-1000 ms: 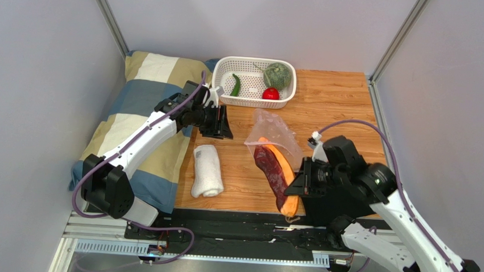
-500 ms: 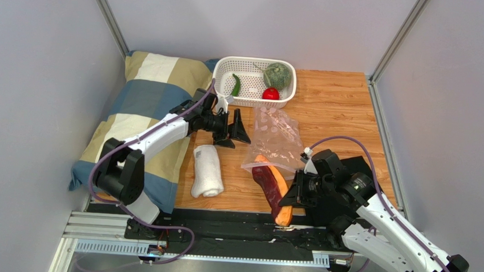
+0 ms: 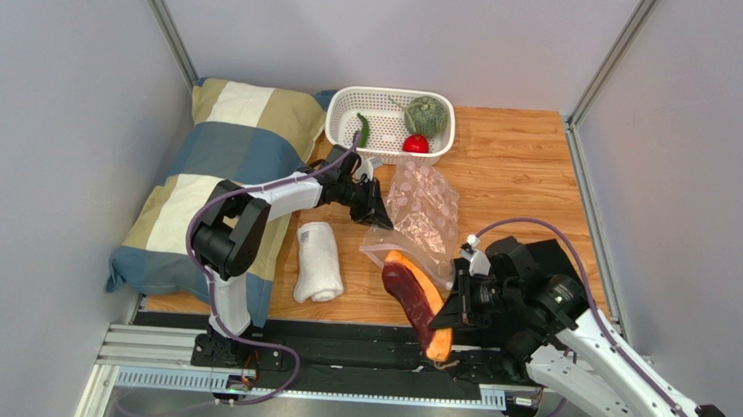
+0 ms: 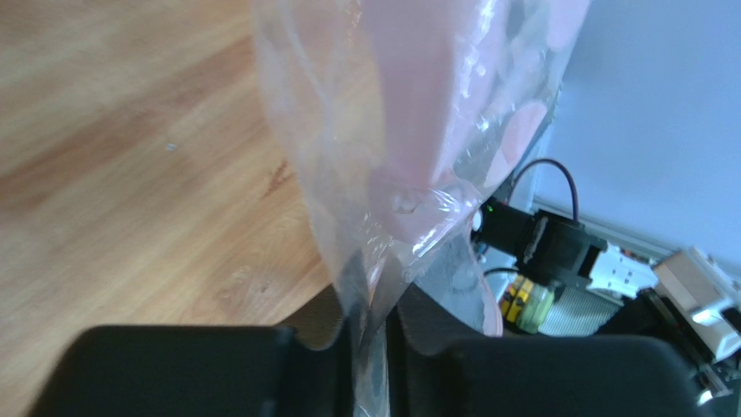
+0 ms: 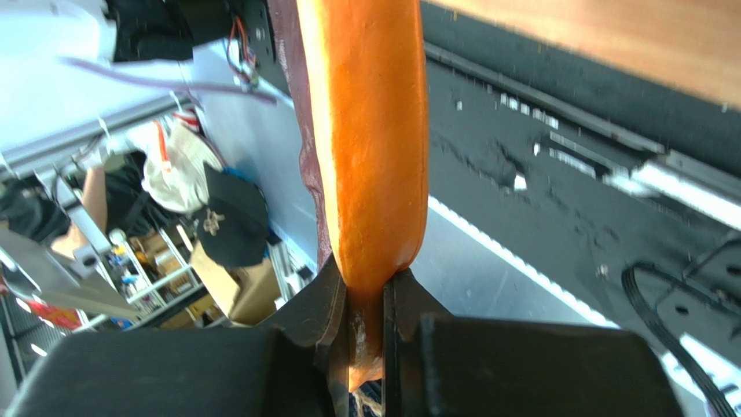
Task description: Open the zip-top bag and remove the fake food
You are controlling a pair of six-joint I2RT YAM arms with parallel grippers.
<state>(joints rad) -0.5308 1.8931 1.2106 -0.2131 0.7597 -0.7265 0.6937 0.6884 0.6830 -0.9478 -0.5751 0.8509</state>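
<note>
zip-top bag (image 3: pixel 424 203) film pinched by left hand (image 4: pixel 370 334) | fake food (image 3: pixel 416 300) clamped by right hand (image 5: pixel 365 306) | risk: film may be slipped, bag dragged along

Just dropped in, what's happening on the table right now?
The left claw pinches the left side of the zip-top bag near its mouth, pinning it in place. The right claw is clamped on the purple-and-orange piece at the near table edge; its far end looks to be just inside the bag's mouth. The round green vegetable, red tomato and green pepper sit in the white basket. A rolled towel lies untouched.
</note>
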